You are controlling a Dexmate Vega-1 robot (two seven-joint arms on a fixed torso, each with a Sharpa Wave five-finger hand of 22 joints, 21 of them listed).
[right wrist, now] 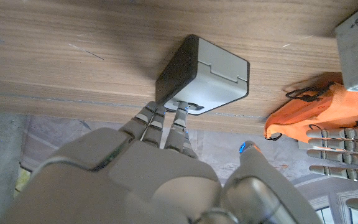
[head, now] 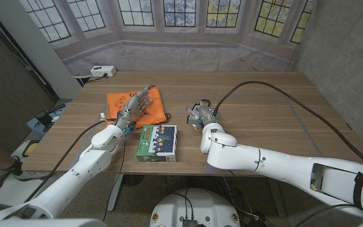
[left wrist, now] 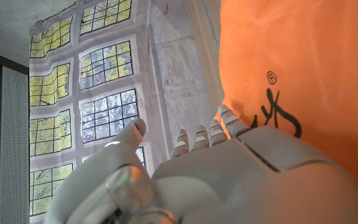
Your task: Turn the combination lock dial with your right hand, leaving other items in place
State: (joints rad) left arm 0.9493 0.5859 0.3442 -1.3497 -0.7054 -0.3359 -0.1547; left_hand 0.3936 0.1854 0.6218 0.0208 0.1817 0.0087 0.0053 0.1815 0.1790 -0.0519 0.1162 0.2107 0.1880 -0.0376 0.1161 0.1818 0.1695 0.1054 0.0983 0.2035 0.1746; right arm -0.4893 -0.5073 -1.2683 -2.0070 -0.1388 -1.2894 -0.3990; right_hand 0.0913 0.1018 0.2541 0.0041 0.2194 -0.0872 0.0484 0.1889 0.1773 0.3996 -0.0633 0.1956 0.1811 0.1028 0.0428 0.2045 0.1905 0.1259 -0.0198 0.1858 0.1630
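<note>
Reaching over the surface (head: 263, 107), the right hand (head: 205, 116) touches the combination lock (right wrist: 205, 74) near the middle with its fingertips (right wrist: 180, 114); whether they pinch the dial I cannot tell. A strong twist may slide the lock toward the orange bag (head: 137, 107).

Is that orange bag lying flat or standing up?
Flat. The orange bag lies spread on the wooden table, its drawstring trailing off one edge; the left hand hovers over it.

The lock (head: 196, 115) sits right of the bag (head: 137, 106), box (head: 157, 142) in front.
</note>
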